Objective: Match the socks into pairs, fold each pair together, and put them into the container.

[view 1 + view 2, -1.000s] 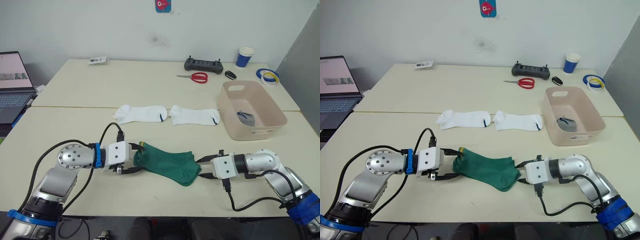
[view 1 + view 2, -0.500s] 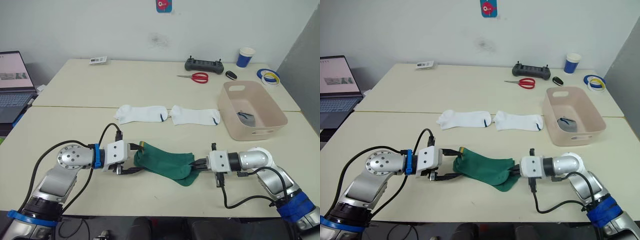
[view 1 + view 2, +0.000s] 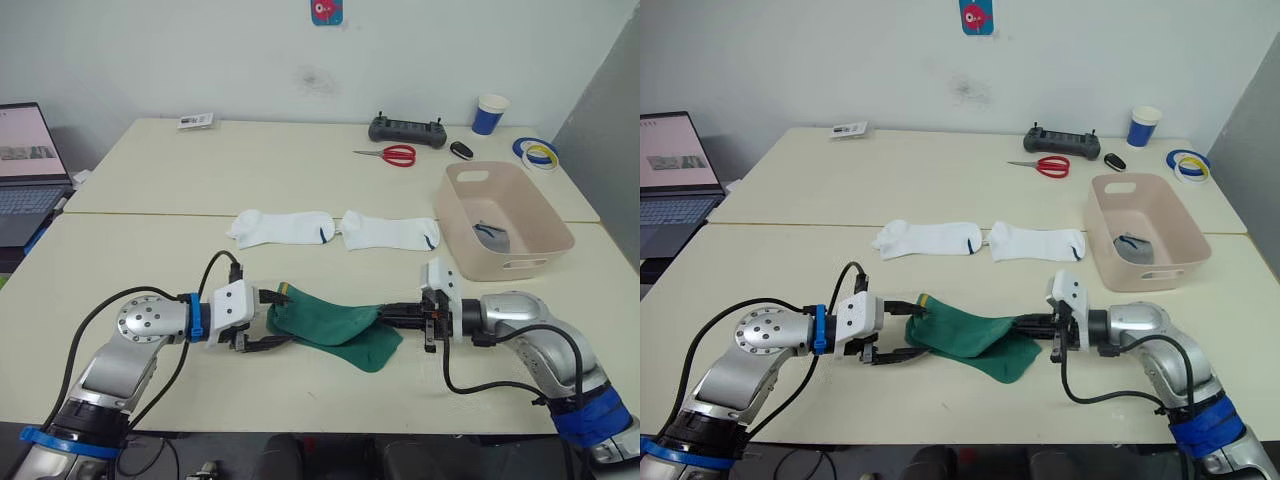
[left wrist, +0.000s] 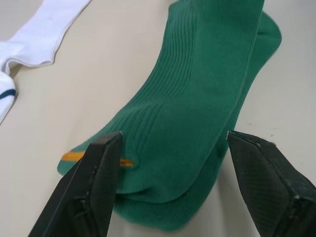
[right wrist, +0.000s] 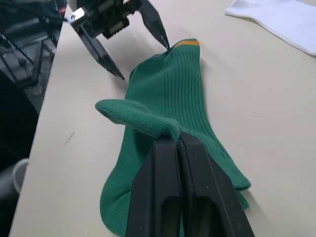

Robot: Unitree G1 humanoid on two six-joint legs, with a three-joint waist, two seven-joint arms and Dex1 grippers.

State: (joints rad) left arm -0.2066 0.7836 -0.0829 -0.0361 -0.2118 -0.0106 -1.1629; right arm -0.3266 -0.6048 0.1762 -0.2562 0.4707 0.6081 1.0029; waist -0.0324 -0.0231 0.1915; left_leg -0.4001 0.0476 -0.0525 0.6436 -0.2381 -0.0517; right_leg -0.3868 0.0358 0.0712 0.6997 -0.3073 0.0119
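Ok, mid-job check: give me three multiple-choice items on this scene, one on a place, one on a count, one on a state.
1. Where do the green socks lie?
A. in the tub
B. on the table between both end effectors
C. by the scissors

2. How many white socks lie flat on the table?
A. one
B. two
C. four

3. What is the right end effector doing?
A. pinching a green sock's toe end
B. hanging open
C. holding the cup

Key: 1 B, they lie between the arms; 2 B, two lie end to end; 3 A, its fingers are shut on green fabric.

Ribbed matt green socks [image 4: 197, 98]
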